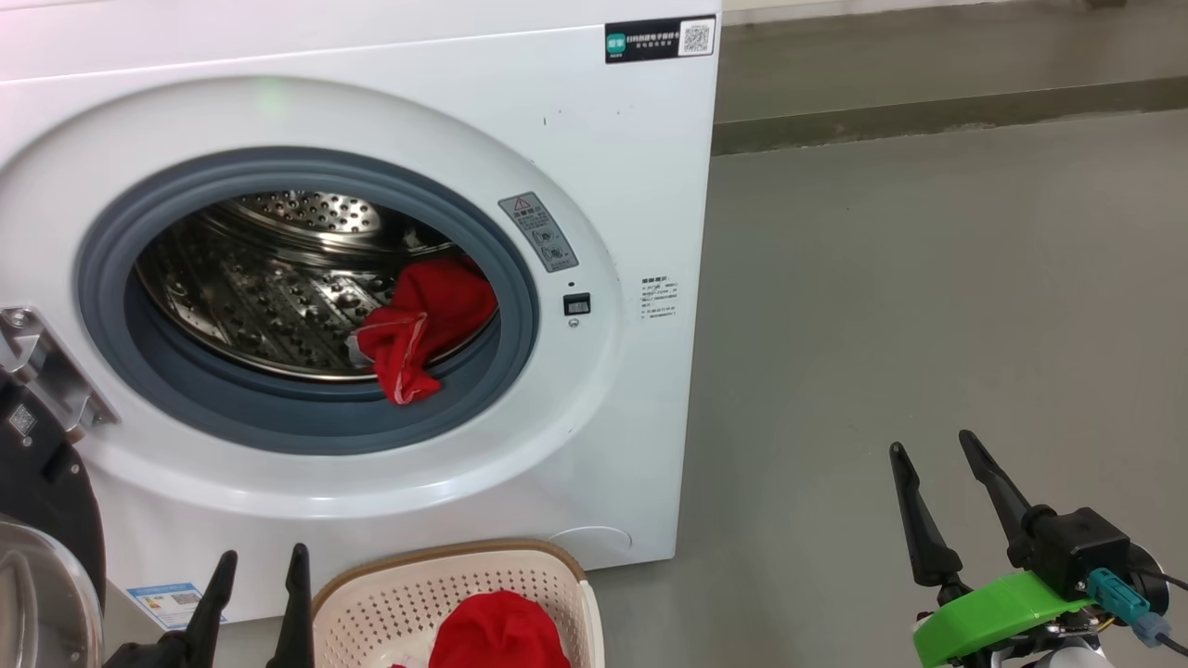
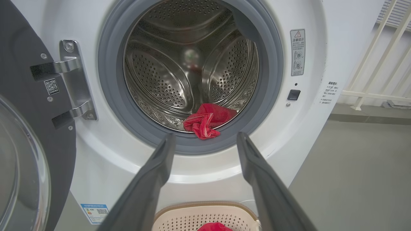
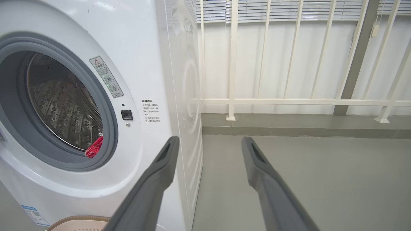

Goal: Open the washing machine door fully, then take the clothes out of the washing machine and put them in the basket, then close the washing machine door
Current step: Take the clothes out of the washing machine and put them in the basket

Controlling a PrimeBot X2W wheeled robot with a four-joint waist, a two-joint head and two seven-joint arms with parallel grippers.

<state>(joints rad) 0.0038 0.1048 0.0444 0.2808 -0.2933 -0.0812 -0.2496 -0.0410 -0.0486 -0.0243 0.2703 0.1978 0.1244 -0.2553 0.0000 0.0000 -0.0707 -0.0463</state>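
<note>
The washing machine [image 1: 594,167] stands with its door [image 1: 46,482] swung open to the left on a metal hinge [image 2: 72,80]. A red piece of the clothes [image 1: 422,325] lies at the drum's front lip, drooping over the grey ring [image 2: 207,123]. Another red garment [image 1: 497,631] lies in the basket [image 1: 557,575] on the floor before the machine. My left gripper [image 1: 263,557] is open and empty, left of the basket, pointing at the drum mouth [image 2: 206,136]. To the right of the machine, my right gripper [image 1: 931,445] hangs open and empty over bare floor [image 3: 209,139].
Grey floor [image 1: 928,278] stretches to the right of the machine. A low step [image 3: 289,125] and a white railing [image 3: 289,102] run along the wall behind it. The open door's glass bowl [image 2: 19,166] bulges out close to my left arm.
</note>
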